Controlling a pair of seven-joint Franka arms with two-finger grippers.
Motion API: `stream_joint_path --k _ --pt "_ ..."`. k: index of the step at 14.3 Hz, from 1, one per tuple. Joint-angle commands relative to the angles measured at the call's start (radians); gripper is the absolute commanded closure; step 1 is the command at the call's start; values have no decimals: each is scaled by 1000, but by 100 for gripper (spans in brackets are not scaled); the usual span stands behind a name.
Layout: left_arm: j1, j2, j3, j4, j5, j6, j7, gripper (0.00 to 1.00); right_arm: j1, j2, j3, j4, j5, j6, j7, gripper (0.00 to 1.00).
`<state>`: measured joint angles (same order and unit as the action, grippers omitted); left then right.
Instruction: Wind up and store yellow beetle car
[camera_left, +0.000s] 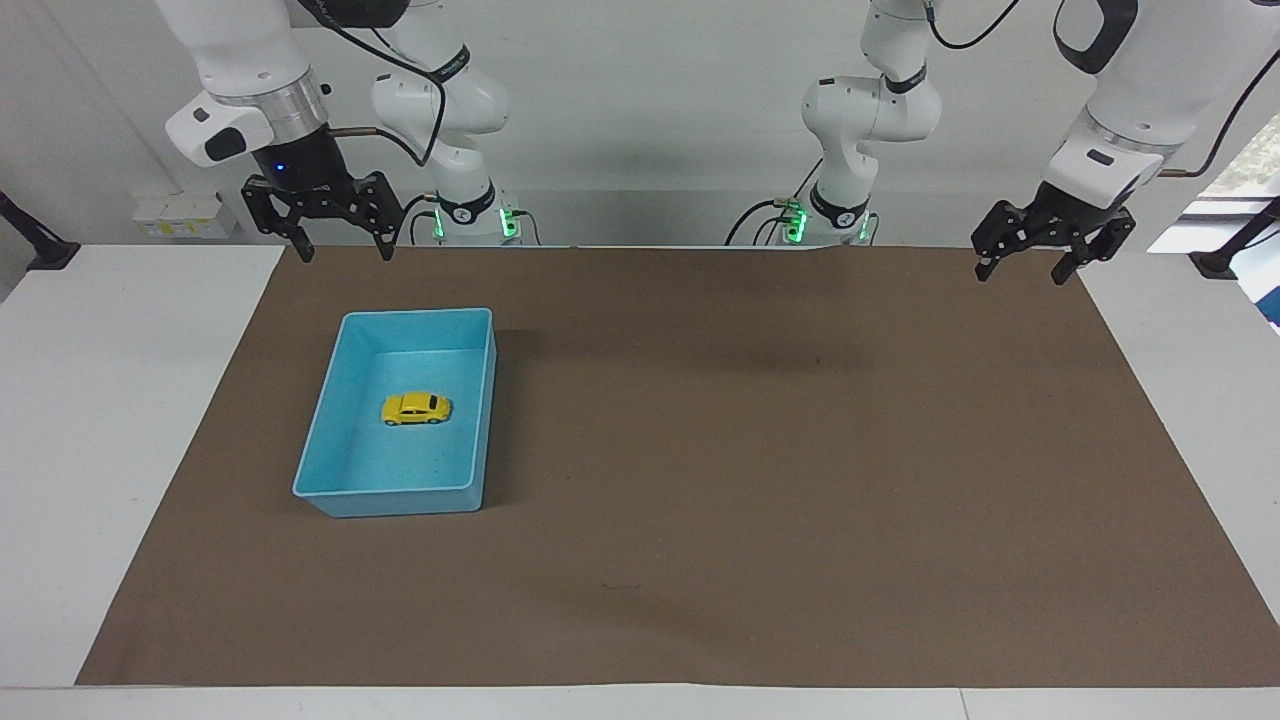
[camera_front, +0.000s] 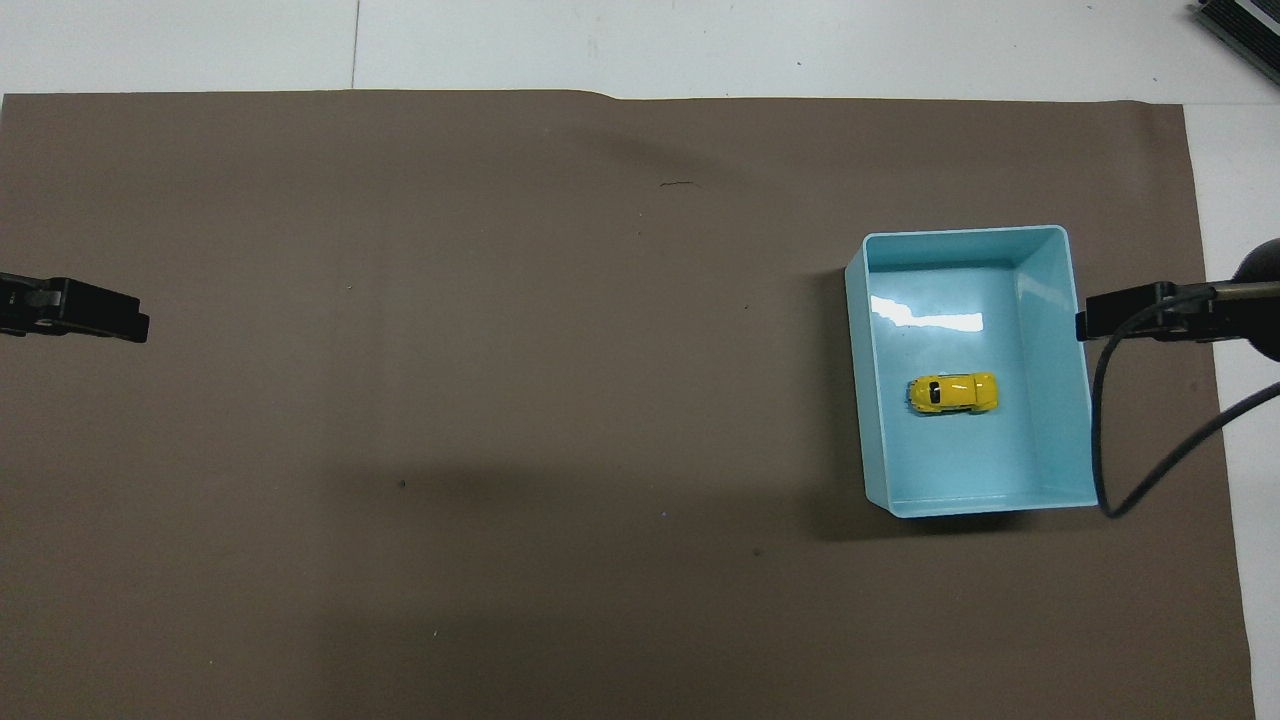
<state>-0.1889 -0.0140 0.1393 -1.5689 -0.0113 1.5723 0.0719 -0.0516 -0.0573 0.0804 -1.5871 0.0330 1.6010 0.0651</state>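
the tiny bright yellow beetle toy car (camera_left: 416, 408) is seen on the floor of the light blue plastic bin (camera_left: 330, 470), left of centre in the facing view. the right gripper (camera_left: 342, 248), upper left, and the left gripper (camera_left: 1022, 269), upper right, are held spread and empty above the brown mat (camera_left: 760, 480). no readable writing is found.

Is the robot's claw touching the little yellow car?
Apart. The facing view shows the right gripper open and raised above the mat's edge, while the yellow beetle car sits alone in the blue bin.
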Motion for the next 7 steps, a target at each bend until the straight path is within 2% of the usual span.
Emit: stream_joint_path --k 1,7 --pt "11 2 -9 12 24 -18 -11 0 -8 7 1 15 28 -1 27 0" --pt "11 3 -9 10 24 -18 -11 0 -7 5 2 13 30 -7 19 0"
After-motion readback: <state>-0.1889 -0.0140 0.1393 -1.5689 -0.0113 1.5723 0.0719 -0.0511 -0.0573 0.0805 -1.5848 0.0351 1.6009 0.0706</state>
